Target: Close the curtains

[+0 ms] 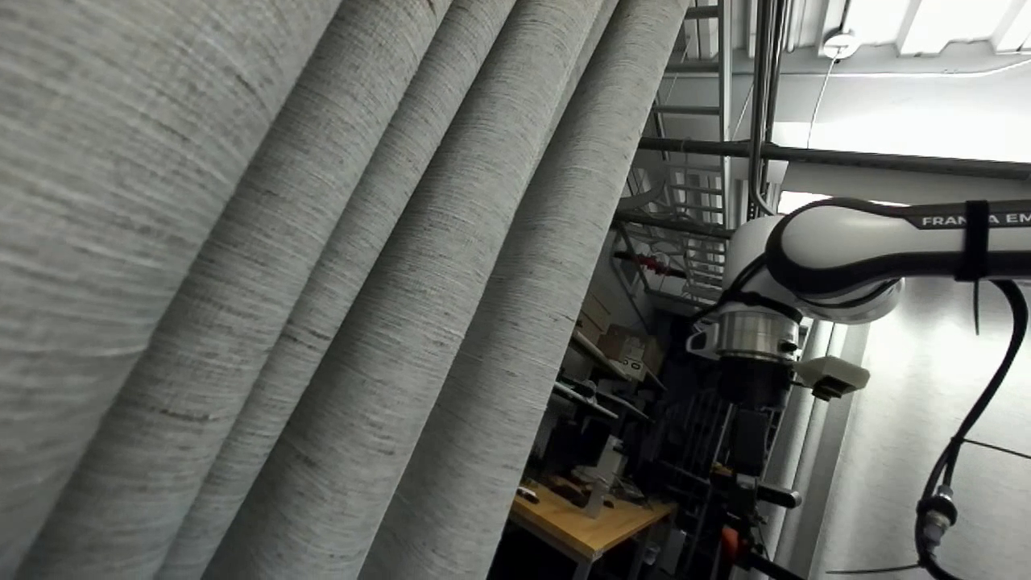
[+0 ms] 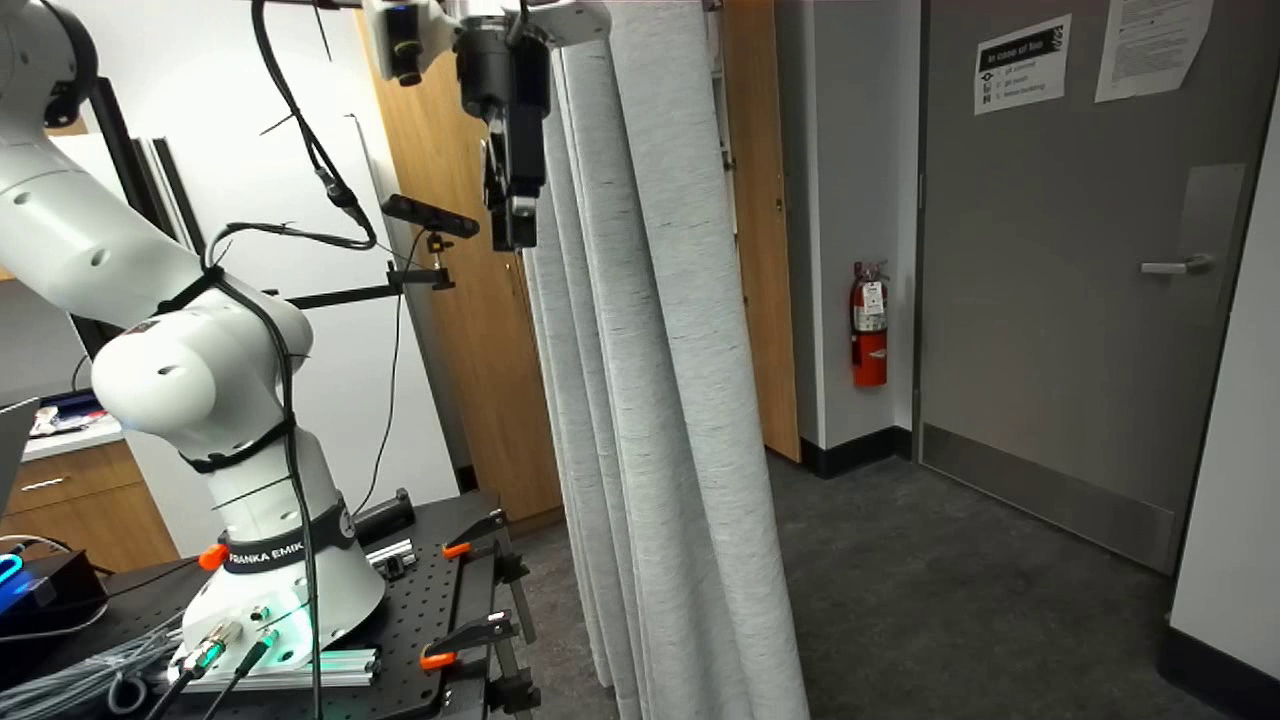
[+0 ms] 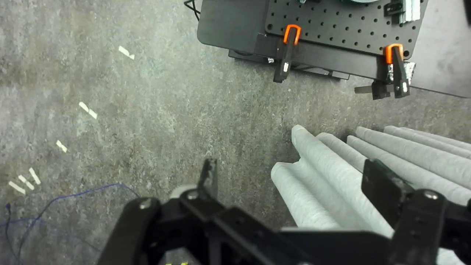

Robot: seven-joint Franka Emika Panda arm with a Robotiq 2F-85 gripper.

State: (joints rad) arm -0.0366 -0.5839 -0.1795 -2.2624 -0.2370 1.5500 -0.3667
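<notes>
The pale grey curtain (image 2: pixel 680 380) hangs in bunched upright folds, running from twelve o'clock down to six in an exterior view. In an exterior view the curtain (image 1: pixel 362 266) fills the span from seven o'clock through nine to twelve, its weave seen close up.

The claw (image 3: pixel 290 171) is spread wide: in the wrist view its fingers (image 3: pixel 386 193) stand well apart, one toward four o'clock across the curtain's folds, the other toward seven o'clock over the dark grey floor (image 3: pixel 147 95). Whether either touches the curtain I cannot tell. The lower ends of the folds lie there between three and four o'clock.

In an exterior view the claw (image 2: pixel 510 225) points down at eleven o'clock. The white Franka arm (image 2: pixel 200 370) spans eight to ten o'clock there, its base on a black desk (image 3: pixel 235 25), whose edge in the wrist view carries two orange-tipped clamps (image 3: pixel 290 49), at one and two o'clock. In an exterior view a red fire extinguisher (image 2: pixel 870 340) is at three o'clock; farther out that way, a grey door (image 2: pixel 1040 330) bears a lever handle (image 2: pixel 1175 267).
</notes>
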